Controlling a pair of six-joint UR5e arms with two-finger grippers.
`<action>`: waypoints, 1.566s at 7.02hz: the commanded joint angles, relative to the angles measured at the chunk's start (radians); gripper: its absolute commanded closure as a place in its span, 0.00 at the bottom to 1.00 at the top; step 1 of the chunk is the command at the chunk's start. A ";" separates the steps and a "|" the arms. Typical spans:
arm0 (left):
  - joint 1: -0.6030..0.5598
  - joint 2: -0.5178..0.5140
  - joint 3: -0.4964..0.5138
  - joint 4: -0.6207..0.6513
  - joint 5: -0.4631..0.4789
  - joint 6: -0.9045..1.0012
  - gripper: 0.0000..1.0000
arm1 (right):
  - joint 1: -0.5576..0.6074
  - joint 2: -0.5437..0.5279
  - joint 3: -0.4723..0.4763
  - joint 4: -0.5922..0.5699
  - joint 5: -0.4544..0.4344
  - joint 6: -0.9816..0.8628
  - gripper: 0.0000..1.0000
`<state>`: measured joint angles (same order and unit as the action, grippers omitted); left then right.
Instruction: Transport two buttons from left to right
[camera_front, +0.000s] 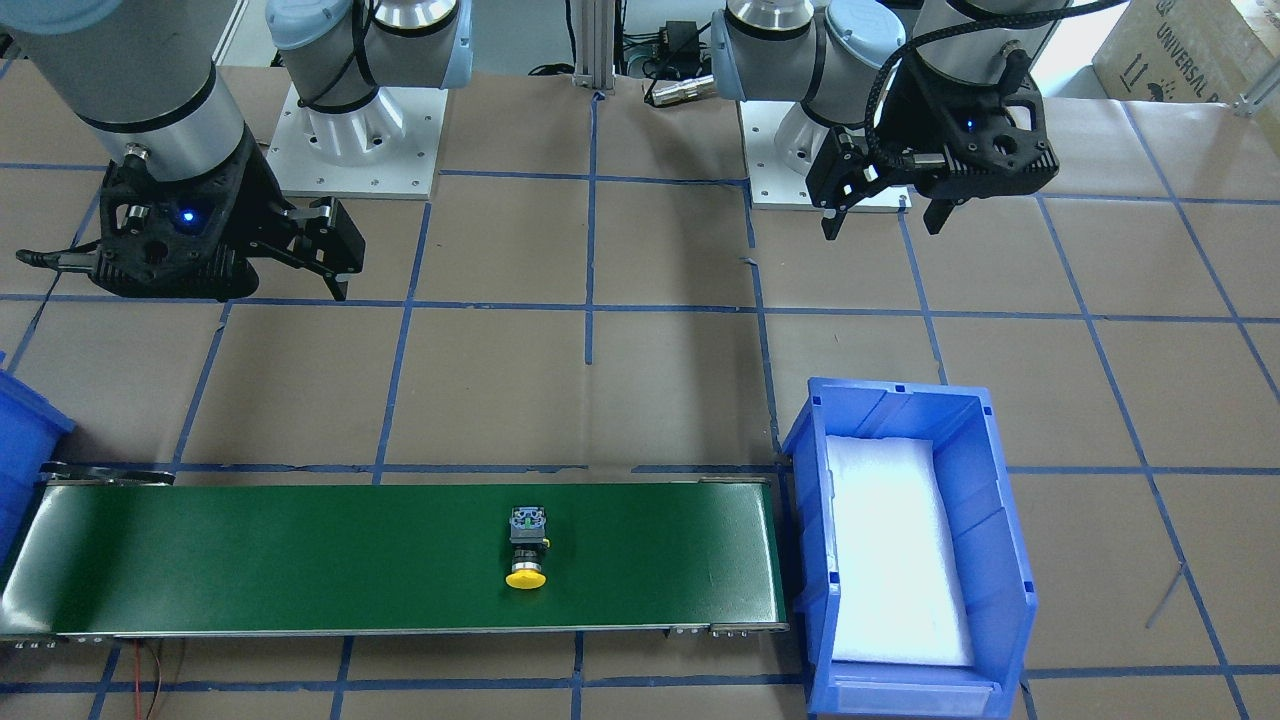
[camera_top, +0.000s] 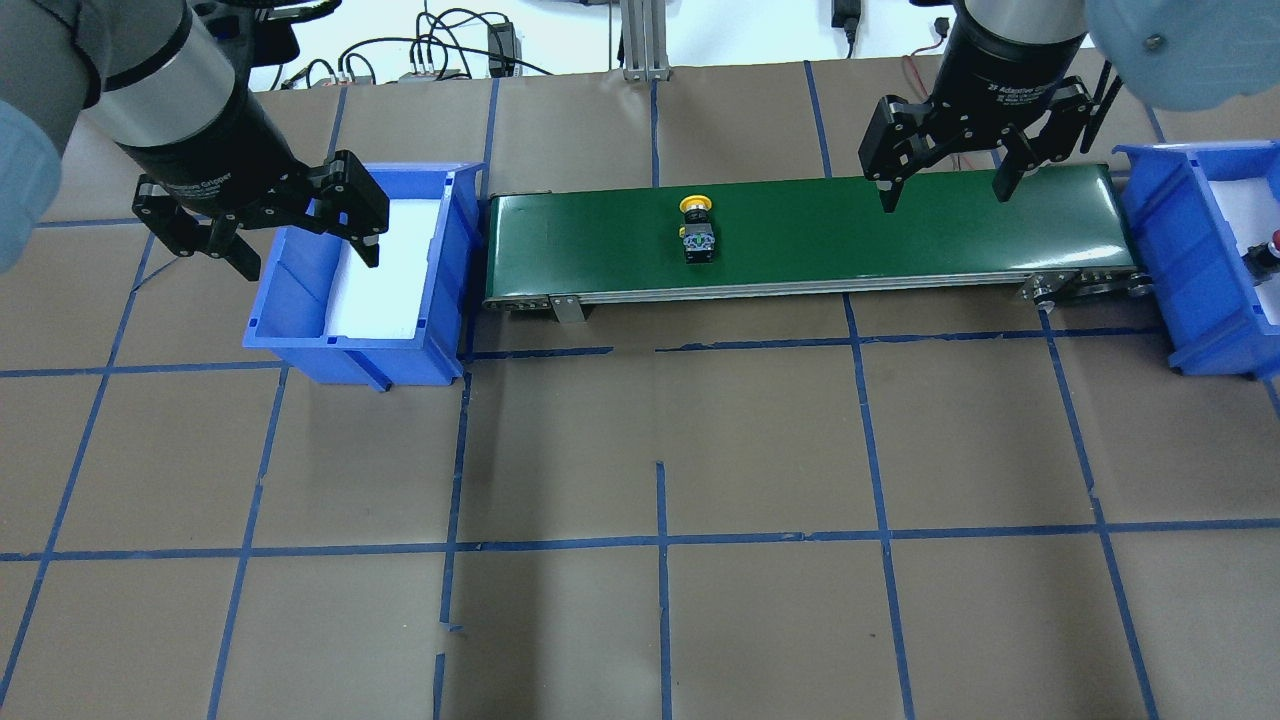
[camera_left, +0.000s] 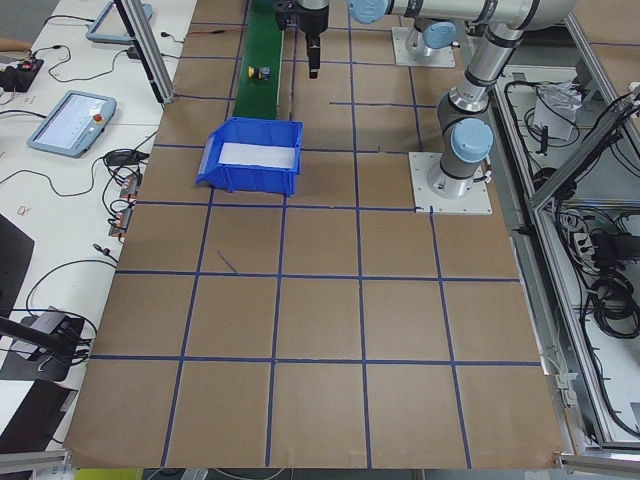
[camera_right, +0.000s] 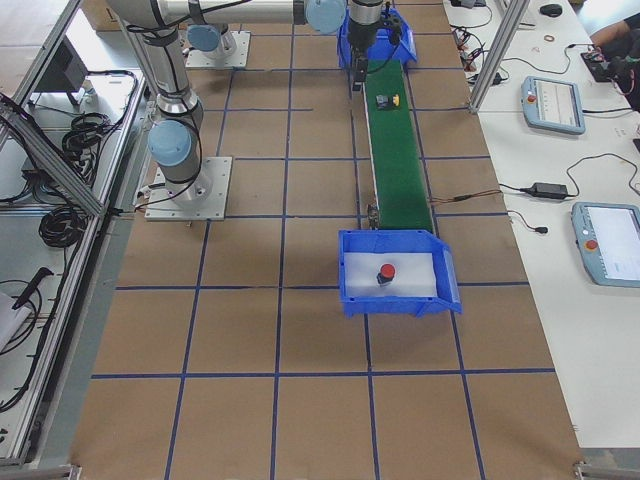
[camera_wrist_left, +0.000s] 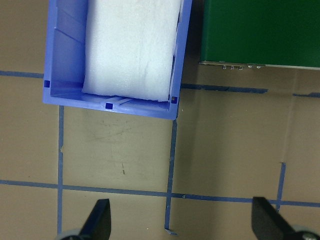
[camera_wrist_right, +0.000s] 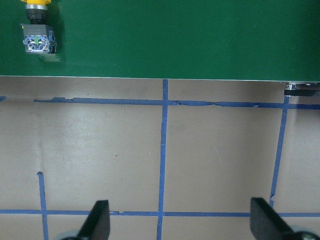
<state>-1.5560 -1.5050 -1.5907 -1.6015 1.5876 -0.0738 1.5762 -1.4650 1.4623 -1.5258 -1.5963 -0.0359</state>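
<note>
The yellow-capped button (camera_top: 697, 228) lies on its side on the conveyor belt (camera_top: 900, 235), left of its middle, cap toward the far edge. The red-capped button (camera_right: 386, 273) sits in the right blue bin (camera_right: 400, 306), seemingly upright on white foam (camera_right: 412, 262). The left gripper (camera_top: 308, 255) hovers over the bare table beside the left blue bin (camera_top: 350, 355), fingers (camera_top: 362, 220) spread; the right gripper (camera_top: 945, 197) hovers over the bare table beside the belt's right part, fingers spread.

On the black cylindrical collar at the right arm's wrist (camera_top: 1018, 88), near the right part of the long green conveyor belt (camera_top: 900, 225), I read white print: "2F Adaptive Gripper". The matching black collar at the left arm's wrist (camera_top: 205, 178), left of the belt, has similar print, and I only make out "Gripper". A brown cardboard box (camera_front: 1185, 50), well apart from the belt in the front-facing view's top right corner, says "UNIVERSAL"; the rest is cut off.
</note>
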 joint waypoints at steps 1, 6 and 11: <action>0.001 0.000 0.000 0.000 0.002 0.000 0.00 | -0.002 0.000 0.004 0.001 0.007 -0.002 0.00; -0.004 0.000 0.000 0.000 -0.001 -0.009 0.00 | 0.018 0.084 -0.004 -0.117 0.015 0.036 0.00; -0.001 0.000 0.000 -0.008 -0.005 -0.021 0.00 | 0.025 0.074 0.012 -0.137 0.013 0.028 0.00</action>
<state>-1.5570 -1.5049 -1.5918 -1.6052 1.5827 -0.0906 1.6060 -1.3768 1.4655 -1.6700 -1.5879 -0.0098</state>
